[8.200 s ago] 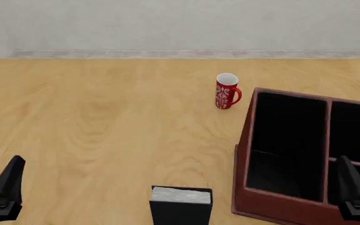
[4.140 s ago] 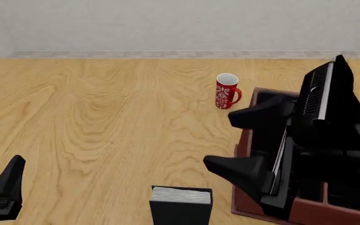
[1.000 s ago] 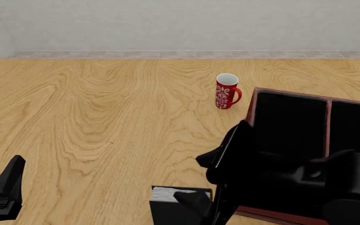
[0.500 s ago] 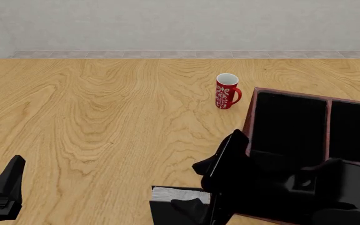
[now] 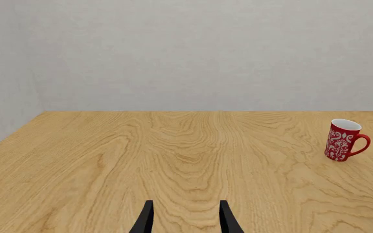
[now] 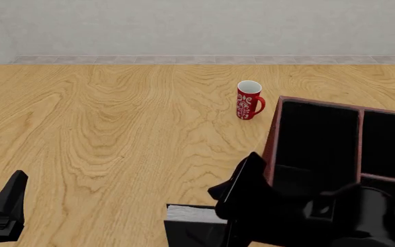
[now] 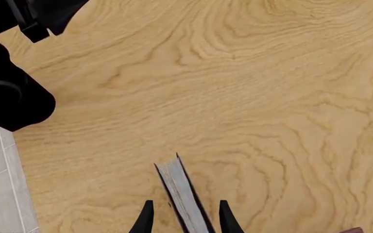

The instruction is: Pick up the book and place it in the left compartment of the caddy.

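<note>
Over the book (image 7: 185, 199), right gripper (image 7: 184, 218) fingers spread astride it; centre on covers, then clamp squarely.

table (image 6: 115, 134) – matt grained wood | caddy (image 6: 274, 135) – reddish wood, black lining | mug (image 6: 248, 100) – glossy red | book (image 7: 183, 194) – pale paper edge

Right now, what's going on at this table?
The right gripper has come down over the book, its open fingers straddling the top edge without clamping yet. The book stands on the table beside the caddy, whose left compartment holds nothing. The left gripper rests idle, open.
</note>
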Robot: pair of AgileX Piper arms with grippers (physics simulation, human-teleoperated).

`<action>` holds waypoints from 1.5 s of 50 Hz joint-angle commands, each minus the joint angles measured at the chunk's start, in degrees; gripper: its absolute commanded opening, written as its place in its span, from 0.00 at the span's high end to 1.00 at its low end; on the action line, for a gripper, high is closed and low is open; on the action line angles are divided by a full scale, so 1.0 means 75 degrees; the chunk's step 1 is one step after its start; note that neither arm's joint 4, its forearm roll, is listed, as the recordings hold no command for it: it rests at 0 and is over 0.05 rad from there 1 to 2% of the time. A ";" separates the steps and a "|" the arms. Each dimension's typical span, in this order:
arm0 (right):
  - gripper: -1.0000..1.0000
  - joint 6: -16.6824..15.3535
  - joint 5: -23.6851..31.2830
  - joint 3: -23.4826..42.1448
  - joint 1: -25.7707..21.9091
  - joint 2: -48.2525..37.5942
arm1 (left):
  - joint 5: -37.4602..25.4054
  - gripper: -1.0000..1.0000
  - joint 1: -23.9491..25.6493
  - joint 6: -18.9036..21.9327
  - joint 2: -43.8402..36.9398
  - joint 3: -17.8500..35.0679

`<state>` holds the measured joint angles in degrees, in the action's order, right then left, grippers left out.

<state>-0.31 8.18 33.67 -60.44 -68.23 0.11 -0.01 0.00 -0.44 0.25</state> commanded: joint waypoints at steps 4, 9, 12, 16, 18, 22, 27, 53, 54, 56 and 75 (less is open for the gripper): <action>0.00 0.0058 -0.0192 -0.0121 -0.0040 -0.0163 | 0.0000 0.00 0.0001 0.0000 0.0000 0.0000; 0.00 0.0083 -0.0228 -0.0150 -0.0051 -0.0184 | 0.0000 0.00 0.0001 -0.0001 0.0000 0.0000; 0.00 0.0091 -0.0270 -0.0173 -0.0042 -0.0209 | 0.0000 0.00 0.0001 0.0000 -0.0001 0.0000; 0.00 0.0091 -0.0309 -0.0197 -0.0047 -0.0233 | 0.0000 0.00 0.0001 0.0000 -0.0001 0.0000; 0.00 0.0100 -0.0333 -0.0215 -0.0054 -0.0244 | 0.0000 0.00 0.0000 -0.0001 0.0001 0.0000; 0.00 0.0102 -0.0339 -0.0223 -0.0063 -0.0242 | 0.0000 0.00 0.0000 0.0001 -0.0001 0.0000; 0.00 0.0072 -0.0390 -0.0244 -0.0021 -0.0295 | 0.0000 0.00 0.0000 0.0001 0.0000 0.0000; 0.00 0.0124 -0.0607 -0.0368 -0.0033 -0.0442 | 0.0000 0.00 0.0000 -0.0002 -0.0001 0.0000; 0.00 0.0124 -0.0608 -0.0369 -0.0033 -0.0442 | 0.0000 0.00 0.0000 -0.0002 -0.0001 0.0000; 0.00 0.0144 -0.0685 -0.0419 -0.0044 -0.0479 | 0.0000 0.00 0.0001 0.0000 -0.0001 0.0000; 0.00 0.0278 -0.1096 -0.0630 -0.0044 -0.0741 | 0.0000 0.00 0.0001 0.0001 0.0000 0.0000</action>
<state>1.28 1.62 29.84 -60.83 -72.63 0.11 -0.01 0.00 -0.44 0.25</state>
